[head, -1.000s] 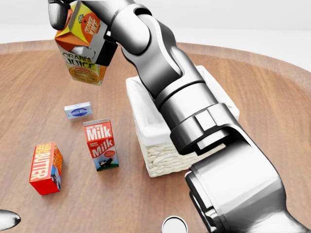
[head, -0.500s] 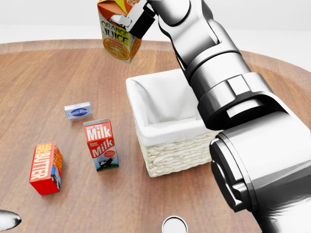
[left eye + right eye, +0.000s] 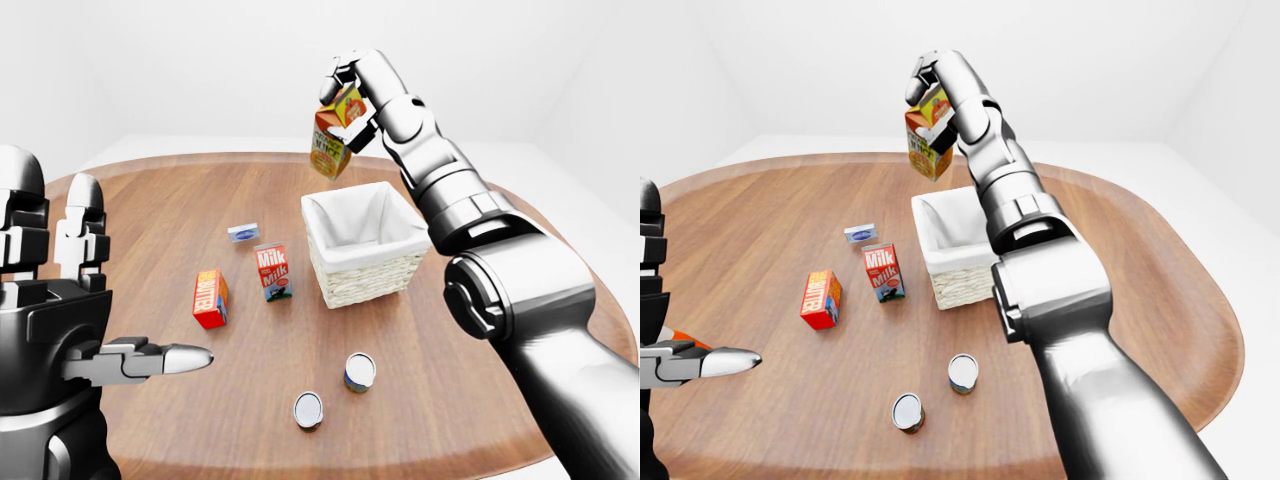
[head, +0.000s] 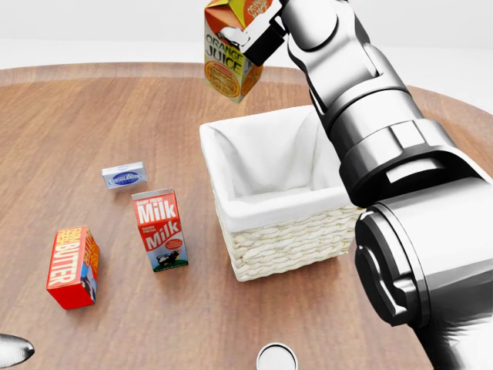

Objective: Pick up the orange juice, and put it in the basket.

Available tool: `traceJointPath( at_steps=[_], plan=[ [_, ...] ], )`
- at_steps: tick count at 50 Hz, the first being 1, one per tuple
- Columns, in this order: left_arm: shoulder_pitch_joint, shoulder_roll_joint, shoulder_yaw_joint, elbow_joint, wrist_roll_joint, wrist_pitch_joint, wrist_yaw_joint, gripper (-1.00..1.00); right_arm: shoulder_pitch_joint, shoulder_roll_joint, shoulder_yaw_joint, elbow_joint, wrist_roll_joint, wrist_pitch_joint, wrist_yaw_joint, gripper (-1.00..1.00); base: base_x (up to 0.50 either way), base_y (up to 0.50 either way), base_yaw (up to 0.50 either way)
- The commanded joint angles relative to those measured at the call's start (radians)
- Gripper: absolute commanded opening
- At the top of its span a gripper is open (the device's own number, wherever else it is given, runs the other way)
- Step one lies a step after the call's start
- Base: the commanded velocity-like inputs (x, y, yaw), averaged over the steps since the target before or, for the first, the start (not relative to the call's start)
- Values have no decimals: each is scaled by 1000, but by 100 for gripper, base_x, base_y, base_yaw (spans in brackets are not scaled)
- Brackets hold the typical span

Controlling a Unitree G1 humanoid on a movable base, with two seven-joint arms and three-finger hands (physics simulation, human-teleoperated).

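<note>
Left hand [image 3: 95, 345]: raised at the left edge of the left-eye view, fingers spread wide, holding nothing; parked clear of the goods.

Butter box [image 4: 72, 266]: red, lying on the wooden surface [image 4: 385, 131], well apart from the basket.

Small blue packet [image 4: 124, 176]: flat on the surface, above the milk carton in the head view.

Milk carton [image 4: 159, 229]: upright, between butter box and basket, touching neither.

Two cans [image 3: 358, 370]: standing near the bottom of the left-eye view, well clear of the work.

Juice carton [image 4: 229, 55]: in the air, tilted, above the basket's far left corner and not yet over its middle.

Basket [image 4: 289, 243]: white-lined wicker, empty, open upward to receive the carton.

Right hand [image 3: 345, 95]: closed round the carton's top, held high, probably so the carton clears the rim.
</note>
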Motion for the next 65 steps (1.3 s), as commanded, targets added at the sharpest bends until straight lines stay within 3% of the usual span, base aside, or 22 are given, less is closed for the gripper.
traceJointPath(
  at_steps=[1,40,49,65],
  plan=[
    [1,-1,-1,1,3,0,-1,100,10,-13,-47,5,-23,6,-71,-100,0,0,0],
    [-3,1,-7,9,-1,0,2,100,147,12,-79,25,-114,9,-197,-100,0,0,0],
    [0,0,-6,3,-3,0,2,100,172,21,-78,27,-139,-12,-226,-100,0,0,0],
    [0,-2,-12,13,2,0,-1,100,210,37,-66,28,-185,-12,-280,-100,0,0,0]
  ],
)
